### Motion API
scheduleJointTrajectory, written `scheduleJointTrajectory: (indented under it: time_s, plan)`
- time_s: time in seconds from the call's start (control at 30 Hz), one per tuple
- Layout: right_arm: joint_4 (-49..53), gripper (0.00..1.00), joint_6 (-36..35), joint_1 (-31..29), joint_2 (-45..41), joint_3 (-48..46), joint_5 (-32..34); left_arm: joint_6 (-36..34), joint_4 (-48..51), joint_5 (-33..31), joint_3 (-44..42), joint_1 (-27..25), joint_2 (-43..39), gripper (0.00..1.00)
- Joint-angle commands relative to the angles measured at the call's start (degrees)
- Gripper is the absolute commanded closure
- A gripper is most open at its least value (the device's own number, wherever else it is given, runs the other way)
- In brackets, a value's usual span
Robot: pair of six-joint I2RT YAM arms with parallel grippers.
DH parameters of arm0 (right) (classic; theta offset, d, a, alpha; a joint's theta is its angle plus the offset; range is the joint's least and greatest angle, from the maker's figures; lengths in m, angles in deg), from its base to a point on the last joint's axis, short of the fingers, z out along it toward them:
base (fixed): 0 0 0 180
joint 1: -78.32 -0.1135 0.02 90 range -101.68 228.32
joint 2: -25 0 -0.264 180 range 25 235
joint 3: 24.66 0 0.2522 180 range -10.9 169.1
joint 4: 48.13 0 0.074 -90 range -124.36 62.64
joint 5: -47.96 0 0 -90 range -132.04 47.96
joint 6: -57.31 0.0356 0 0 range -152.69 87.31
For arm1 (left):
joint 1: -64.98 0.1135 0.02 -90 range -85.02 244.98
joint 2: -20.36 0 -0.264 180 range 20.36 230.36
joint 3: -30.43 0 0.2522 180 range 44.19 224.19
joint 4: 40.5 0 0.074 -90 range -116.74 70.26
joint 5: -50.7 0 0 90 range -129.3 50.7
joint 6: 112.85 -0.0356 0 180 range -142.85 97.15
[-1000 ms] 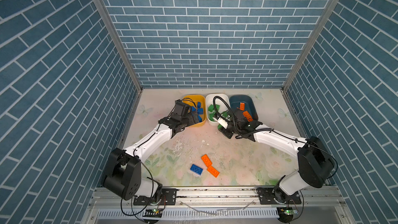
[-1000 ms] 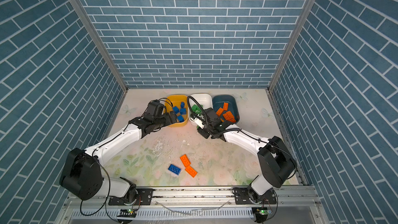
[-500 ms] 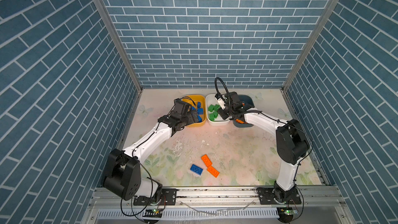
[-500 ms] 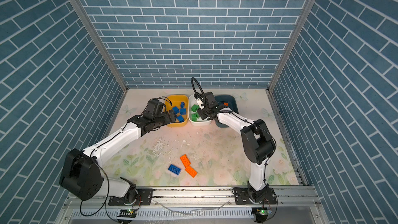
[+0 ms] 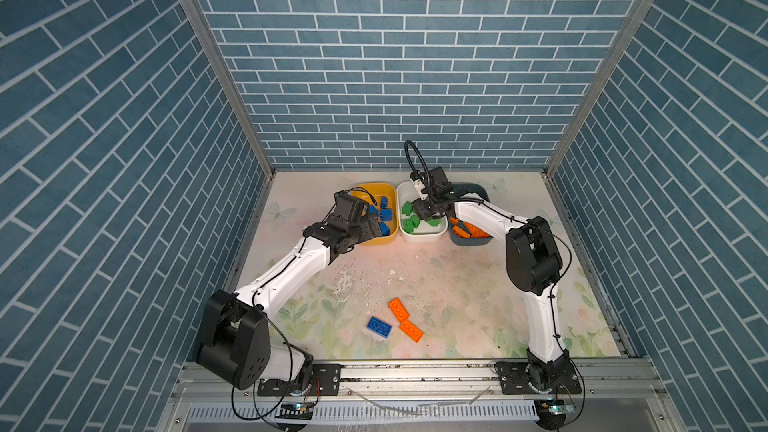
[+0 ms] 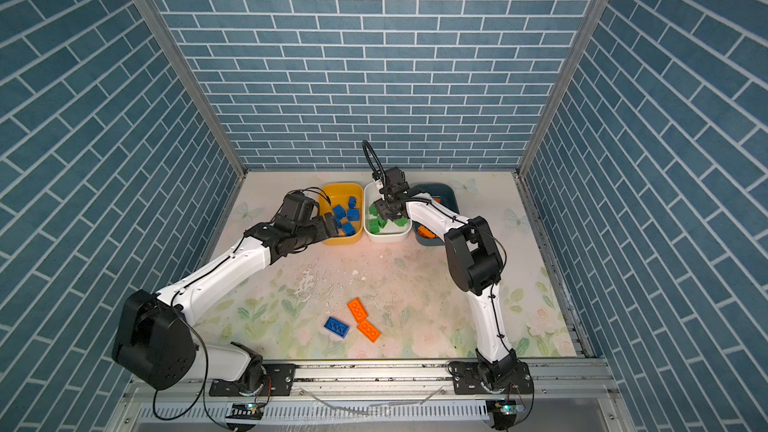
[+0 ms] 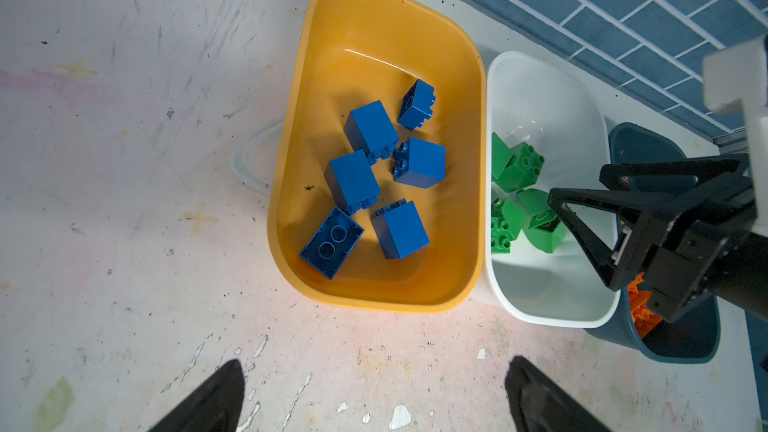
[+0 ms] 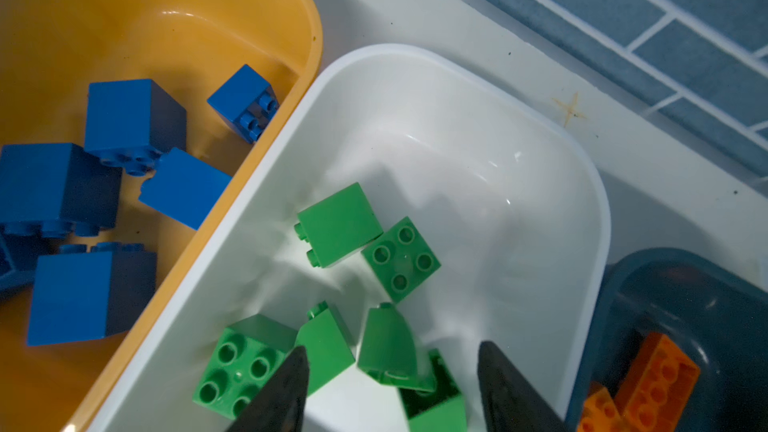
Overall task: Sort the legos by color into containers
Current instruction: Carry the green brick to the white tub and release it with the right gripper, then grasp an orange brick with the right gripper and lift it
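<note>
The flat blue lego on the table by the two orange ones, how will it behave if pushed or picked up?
The flat blue lego looks like rigid plastic, so probably won't bend. Lying low on the table, it should slide rather than tip or roll. Its thin edges give little grip, and the orange lego close by may get nudged.

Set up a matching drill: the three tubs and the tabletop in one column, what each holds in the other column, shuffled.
Column one
1. yellow tub
2. white tub
3. dark teal tub
4. tabletop

Column two
A. green bricks
B. two orange plates and one blue plate, lying loose
C. blue bricks
D. orange bricks

Pairs: 1-C, 2-A, 3-D, 4-B
</note>
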Motion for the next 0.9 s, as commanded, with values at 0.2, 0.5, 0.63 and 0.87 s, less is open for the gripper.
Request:
scheduleJointTrajectory:
  time_s: [0.2,0.5,0.63,0.87]
  plan:
    - [-11.60,0.21,0.10,-1.03,-20.23,-22.10,-9.26,0.39,3.64,-2.88,2.93,-0.48,1.63,0.01]
    - [-2.50,0.20,-23.43,-11.16,-32.81,-41.02,-25.27,1.67,4.86,-2.20,-1.29,2.68,-4.43,0.01]
    - [5.19,0.20,-27.54,-14.52,-30.37,-39.69,-29.07,1.58,4.76,-0.12,-4.27,4.77,-7.33,0.01]
    - [7.05,0.18,-37.18,-21.53,-24.91,-36.86,-31.44,2.28,6.58,-0.71,-7.55,7.10,-11.03,0.01]
